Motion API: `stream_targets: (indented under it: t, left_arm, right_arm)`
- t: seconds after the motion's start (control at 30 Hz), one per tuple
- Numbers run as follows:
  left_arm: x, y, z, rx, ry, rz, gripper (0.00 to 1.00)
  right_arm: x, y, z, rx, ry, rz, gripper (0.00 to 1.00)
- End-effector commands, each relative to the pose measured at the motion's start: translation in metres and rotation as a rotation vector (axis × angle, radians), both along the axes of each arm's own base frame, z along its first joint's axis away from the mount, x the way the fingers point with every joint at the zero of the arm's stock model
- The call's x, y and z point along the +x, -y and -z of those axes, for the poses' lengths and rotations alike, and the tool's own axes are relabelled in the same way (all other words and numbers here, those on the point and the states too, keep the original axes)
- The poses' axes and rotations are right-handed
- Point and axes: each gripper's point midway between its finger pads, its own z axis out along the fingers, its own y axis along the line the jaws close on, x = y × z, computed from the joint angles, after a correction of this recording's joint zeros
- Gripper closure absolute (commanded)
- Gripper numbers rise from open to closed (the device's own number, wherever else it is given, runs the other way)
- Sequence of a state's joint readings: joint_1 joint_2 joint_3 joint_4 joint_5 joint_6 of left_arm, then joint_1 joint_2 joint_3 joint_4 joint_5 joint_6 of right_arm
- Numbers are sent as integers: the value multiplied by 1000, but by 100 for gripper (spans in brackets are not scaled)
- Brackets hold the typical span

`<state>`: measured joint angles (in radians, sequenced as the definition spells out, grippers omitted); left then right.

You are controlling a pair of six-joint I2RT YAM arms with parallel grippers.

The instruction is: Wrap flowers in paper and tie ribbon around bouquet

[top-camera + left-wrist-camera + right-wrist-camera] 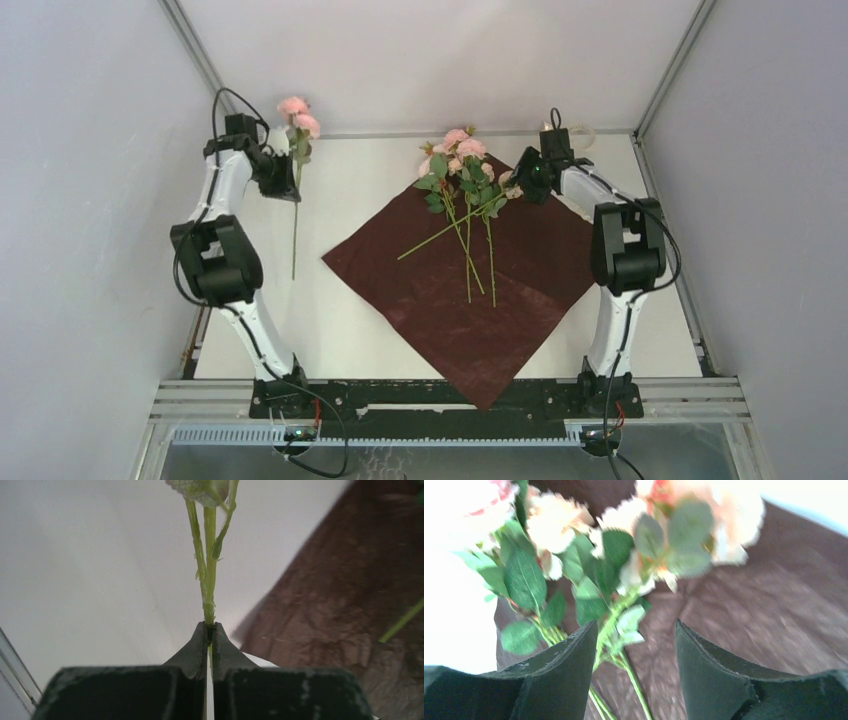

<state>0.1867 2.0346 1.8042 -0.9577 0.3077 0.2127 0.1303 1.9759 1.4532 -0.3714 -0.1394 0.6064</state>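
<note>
Early stage: the paper (470, 300) lies flat and unfolded on the surface (360, 190), with nothing wrapped and nothing tied. The left pincer (210, 629) is clamped tight on one stem (209, 580). The stalk is pinched between its tips and runs up ahead of it to pink blooms, and the long lower stalk trails behind the grip. I cannot tell whether that end touches the surface. The paper sits off to this pincer's right, and the stem is not over it. The right pincer (636, 630) has its jaws apart and grips nothing. The flowers (609, 565) lie just ahead of its tips, with leaves showing in the gap; the view is too blurred to tell contact. The bunch rests on the paper corner nearest this pincer, stalks fanning away from it across the sheet. By my read, what is left: add the held stem, gather the bunch, roll the paper, tie the ribbon. I can't make out the ribbon in any view. No containers are in view.
</note>
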Motion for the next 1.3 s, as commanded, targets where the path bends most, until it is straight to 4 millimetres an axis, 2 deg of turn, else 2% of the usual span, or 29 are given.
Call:
stream_targets:
  t: [0.0, 0.1, 0.23, 0.3, 0.33, 0.4, 0.47, 0.57, 0.63, 0.73, 0.8, 0.87, 0.93, 1.0, 1.13, 1.27]
  left_arm:
    - [-8, 38, -90, -158, 229, 53, 100]
    - [-29, 57, -111, -235, 260, 94, 100]
    - [-53, 66, -121, -258, 270, 127, 100]
    - [-64, 70, -123, -269, 256, 145, 100]
    - [-68, 72, -124, -274, 249, 154, 100]
    - [-76, 76, -130, -285, 250, 174, 100]
    - [-82, 80, -137, -300, 261, 190, 100]
    - [-88, 86, -147, -330, 278, 207, 100]
    - [-91, 90, -150, -346, 279, 214, 100]
    - [-96, 92, -151, -354, 275, 219, 100]
    - [-98, 92, -151, -348, 279, 222, 100]
    - [-100, 92, -152, -349, 282, 225, 100]
    - [-102, 95, -152, -361, 282, 233, 100]
    - [-104, 98, -153, -374, 278, 237, 100]
    - [-109, 101, -154, -381, 282, 245, 100]
    - [-113, 100, -155, -364, 287, 248, 100]
  right_arm:
    - [39, -21, -14, 54, 46, -32, 34]
    - [50, -17, -4, 35, 30, -13, 34]
    - [58, -11, 16, 35, -12, 16, 38]
    - [60, -9, 20, 37, -19, 15, 48]
    - [60, -7, 22, 33, -20, 14, 59]
    - [59, -4, 20, 24, -16, 10, 75]
    - [58, -1, 11, 14, 2, 3, 86]
    - [57, 1, -16, -2, 56, -12, 96]
    - [54, 1, -43, -6, 107, -35, 100]
    - [44, -2, -87, -27, 199, -86, 100]
    - [33, -12, -127, -33, 306, -175, 100]
    - [21, -31, -152, -22, 382, -293, 100]
    - [9, -54, -168, -21, 433, -420, 100]
    - [2, -75, -175, -52, 466, -524, 100]
    - [-1, -113, -162, -135, 466, -674, 100]
    - [22, -125, -133, -176, 413, -659, 100]
